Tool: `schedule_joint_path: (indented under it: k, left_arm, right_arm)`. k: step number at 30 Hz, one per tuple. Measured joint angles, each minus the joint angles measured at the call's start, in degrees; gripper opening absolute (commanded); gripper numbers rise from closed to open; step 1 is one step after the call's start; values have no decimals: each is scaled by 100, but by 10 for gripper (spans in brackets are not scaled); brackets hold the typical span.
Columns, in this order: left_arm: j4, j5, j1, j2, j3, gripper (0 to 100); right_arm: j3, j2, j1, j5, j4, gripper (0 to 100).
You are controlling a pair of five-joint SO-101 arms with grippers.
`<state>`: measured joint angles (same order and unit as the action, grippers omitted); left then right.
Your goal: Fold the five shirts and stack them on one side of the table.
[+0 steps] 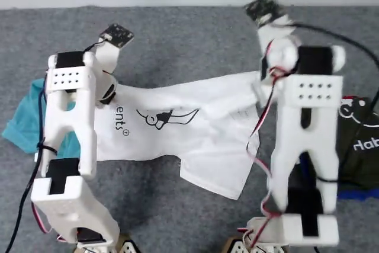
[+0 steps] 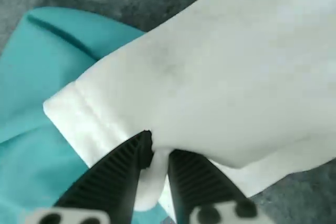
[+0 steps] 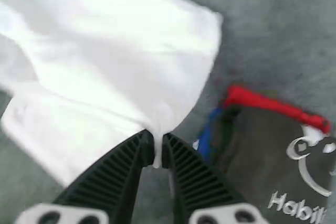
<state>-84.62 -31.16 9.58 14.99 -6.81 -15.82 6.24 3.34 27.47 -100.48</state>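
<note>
The white shirt (black line drawing and lettering on its front) lies stretched and creased across the middle of the grey table, with one sleeve spread toward the near edge. The left gripper has its jaws pinched on one edge, over a teal shirt. The right gripper has its jaws pinched on the opposite edge, beside a dark shirt.

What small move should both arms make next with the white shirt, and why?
Probably lower both together and let go of the white shirt. The left gripper and right gripper each pinch an edge; one end lies over the teal shirt, the other beside the dark shirt.
</note>
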Motion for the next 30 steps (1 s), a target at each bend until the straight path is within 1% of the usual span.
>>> schedule_joint_path:
  k: [4,8,12,20,21,23,26,28,30]
  left_arm:
    - [-70,-53,202,-149,-44,14]
    - [-273,-378,237,-255,-44,14]
    - [-519,-598,237,-255,-44,14]
    - [-642,-642,237,-255,-44,15]
    - [-686,-642,237,-255,-44,15]
    - [-791,-642,237,-255,-44,19]
    - [-932,-642,237,-255,-44,88]
    - [-1011,-642,237,-255,-44,141]
    - [-1108,-633,237,-255,-44,148]
  right_arm:
    - [1380,914,273,0,0,10]
    - [2602,1705,422,0,105,10]
    - [3332,2312,457,70,281,10]
    - [4018,2769,457,536,352,20]
    - [4088,2787,457,598,352,35]
    - [4158,2787,457,659,290,96]
    - [4167,2787,457,695,105,174]
    - [4167,2787,457,695,26,180]
    - [4167,2787,457,695,18,180]
